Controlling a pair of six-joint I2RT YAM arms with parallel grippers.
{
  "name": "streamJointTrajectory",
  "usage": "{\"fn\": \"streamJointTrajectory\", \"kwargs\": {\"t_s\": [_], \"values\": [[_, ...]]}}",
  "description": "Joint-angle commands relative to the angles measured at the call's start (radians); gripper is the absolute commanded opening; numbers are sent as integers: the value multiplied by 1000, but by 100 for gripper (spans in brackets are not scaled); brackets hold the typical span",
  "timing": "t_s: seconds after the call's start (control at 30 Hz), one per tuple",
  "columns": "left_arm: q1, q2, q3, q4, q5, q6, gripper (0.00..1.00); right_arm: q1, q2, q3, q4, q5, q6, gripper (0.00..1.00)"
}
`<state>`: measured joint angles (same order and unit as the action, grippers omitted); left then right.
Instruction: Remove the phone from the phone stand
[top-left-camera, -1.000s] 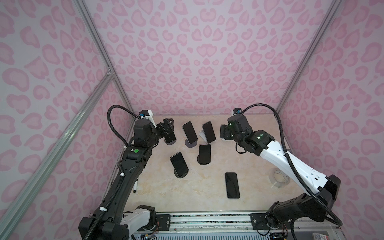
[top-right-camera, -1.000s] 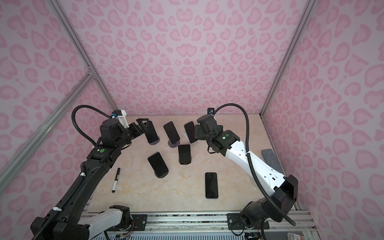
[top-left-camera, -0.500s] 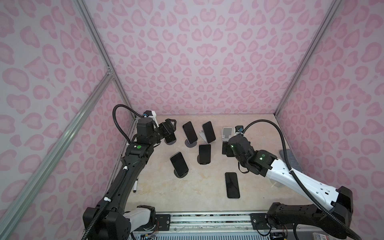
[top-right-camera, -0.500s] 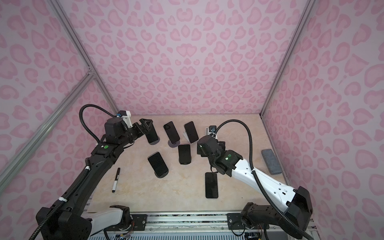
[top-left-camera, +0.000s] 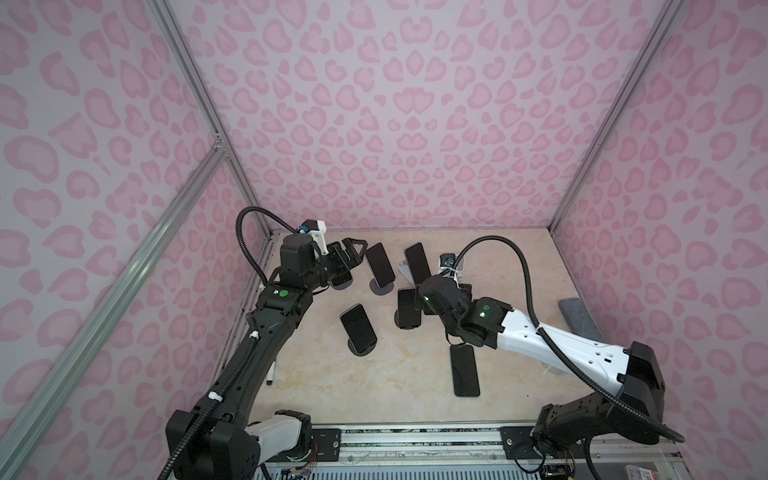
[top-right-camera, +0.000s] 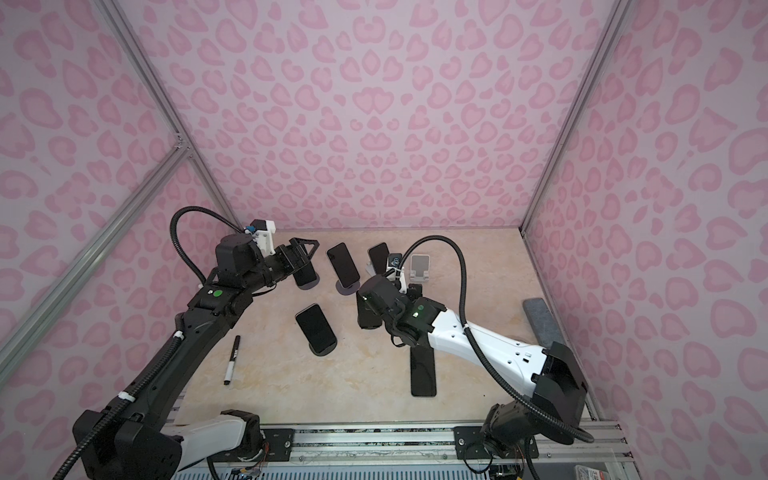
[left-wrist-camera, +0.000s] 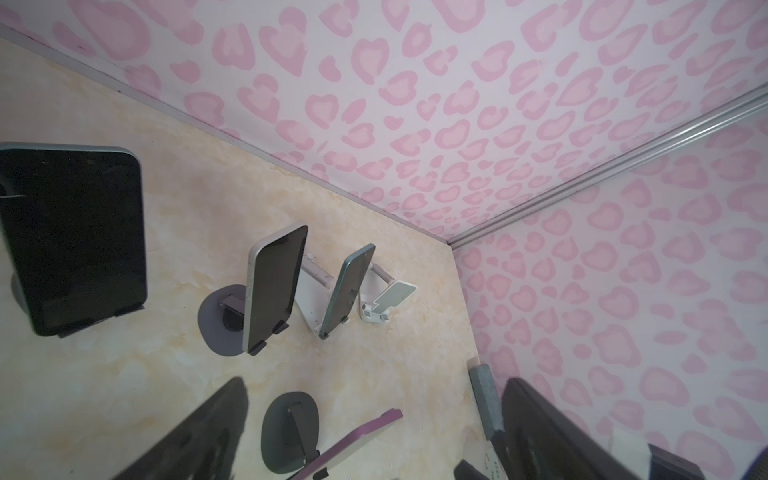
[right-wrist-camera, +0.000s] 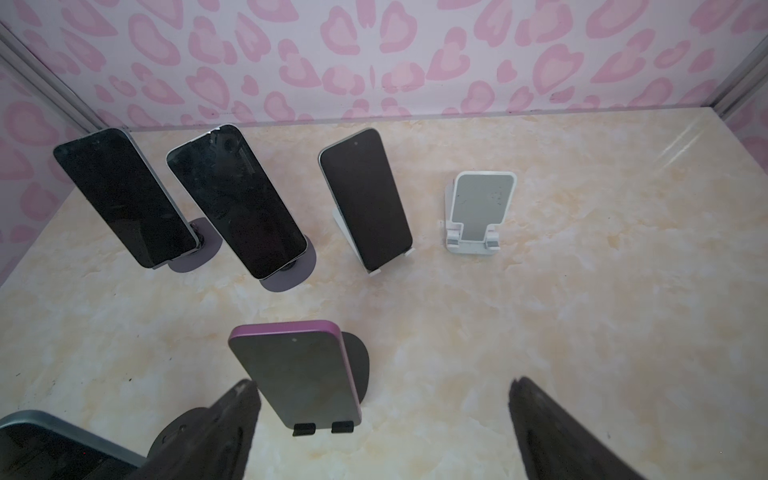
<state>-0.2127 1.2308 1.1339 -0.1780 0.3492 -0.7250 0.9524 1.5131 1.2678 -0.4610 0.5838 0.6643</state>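
The right gripper, fingers wide and empty, faces the purple phone leaning on its stand, low centre of its wrist view, probably squaring up for the edges. The left gripper hovers likewise spread.

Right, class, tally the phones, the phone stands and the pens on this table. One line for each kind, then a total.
Phones: 6
Phone stands: 6
Pens: 1
Total: 13
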Motion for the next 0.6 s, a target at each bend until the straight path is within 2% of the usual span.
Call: {"fn": "streamJointTrajectory", "kwargs": {"t_s": [0.0,0.23,0.37,0.57], "values": [[-4,17,16,20,37,5,99,6,61,50,4,11,17,97],[-1,52,26,18,71,-2,98,11,199,151,31,-50,-10,99],[-1,55,24,24,82,-8,98,12,269,248,-28,-8,-14,99],[1,31,0,47,63,-31,97,9,304,271,-31,53,-25,99]]}}
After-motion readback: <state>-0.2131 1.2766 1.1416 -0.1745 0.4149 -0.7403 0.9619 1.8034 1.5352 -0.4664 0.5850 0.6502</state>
